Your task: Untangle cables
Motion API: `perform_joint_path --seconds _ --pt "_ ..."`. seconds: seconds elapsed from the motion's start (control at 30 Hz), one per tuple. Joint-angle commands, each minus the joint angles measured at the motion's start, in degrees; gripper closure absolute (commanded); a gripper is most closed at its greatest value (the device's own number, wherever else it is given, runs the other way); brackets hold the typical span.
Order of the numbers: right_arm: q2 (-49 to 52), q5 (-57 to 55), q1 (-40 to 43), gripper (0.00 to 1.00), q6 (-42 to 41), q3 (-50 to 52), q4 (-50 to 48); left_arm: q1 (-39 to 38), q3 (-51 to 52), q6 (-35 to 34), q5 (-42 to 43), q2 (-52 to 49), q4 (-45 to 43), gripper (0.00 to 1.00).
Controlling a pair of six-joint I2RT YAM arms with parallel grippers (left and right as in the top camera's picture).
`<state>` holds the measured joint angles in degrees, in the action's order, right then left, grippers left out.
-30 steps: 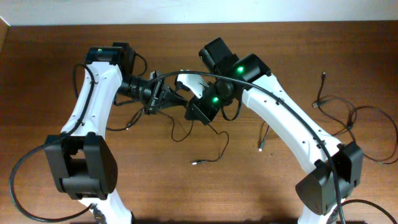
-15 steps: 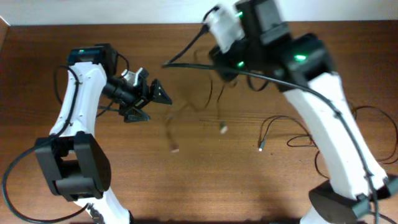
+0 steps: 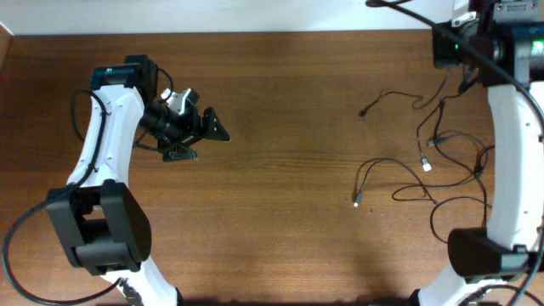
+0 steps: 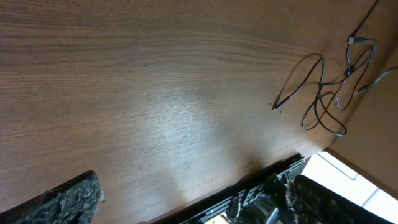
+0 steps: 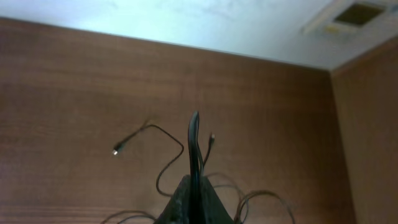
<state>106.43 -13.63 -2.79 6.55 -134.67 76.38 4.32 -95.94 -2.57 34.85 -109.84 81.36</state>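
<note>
Several thin black cables (image 3: 442, 166) lie in loose loops on the right side of the wooden table (image 3: 289, 212), with small plugs at their ends (image 3: 364, 111). My right gripper (image 5: 194, 182) is raised at the far right corner, shut on a loop of cable (image 5: 193, 134) that stands up between its fingers. Strands hang down from it toward the pile. My left gripper (image 3: 204, 140) hovers over the left half of the table, far from the cables, its jaws wide apart and empty. In the left wrist view the cables (image 4: 323, 93) show far off.
Thick black cables run along both arms (image 3: 21, 238). The table's far edge meets a white wall (image 3: 255, 15). The right arm's base (image 3: 480, 251) stands at the front right, beside the cable loops.
My left gripper has opened, let go and drawn back left. The right arm has swung up to the far right corner, dragging the cables from the middle to the right side.
</note>
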Motion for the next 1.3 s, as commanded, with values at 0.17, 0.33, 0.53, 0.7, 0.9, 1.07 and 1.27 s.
perform_joint_path --seconds 0.17,0.33,0.53,0.7,0.9,1.07,1.27 --pt "9.0 0.3 6.2 0.96 -6.8 0.4 -1.8 0.1 -0.6 1.1 -0.4 -0.1 -0.1 0.01" --pt "14.0 1.4 9.3 0.01 -7.5 0.5 0.0 0.1 -0.6 1.1 -0.4 -0.1 -0.1 0.01" --pt "14.1 1.4 9.3 0.01 -7.5 0.6 0.6 0.1 -0.6 1.1 -0.4 -0.1 -0.1 0.01" --pt "14.1 1.4 9.3 0.01 -7.5 0.6 0.6 0.1 -0.6 1.1 -0.4 -0.1 -0.1 0.01" --pt "14.1 1.4 9.3 0.01 -7.5 0.6 0.6 0.1 -0.6 1.1 -0.4 -0.1 -0.1 0.01" --pt "14.8 1.4 9.3 0.01 -7.5 0.6 0.6 0.1 -0.6 1.1 -0.4 -0.1 -0.1 0.01" --pt "11.6 1.4 9.2 0.01 -7.5 0.6 0.6 0.1 -0.6 1.1 -0.4 -0.1 -0.1 0.01"
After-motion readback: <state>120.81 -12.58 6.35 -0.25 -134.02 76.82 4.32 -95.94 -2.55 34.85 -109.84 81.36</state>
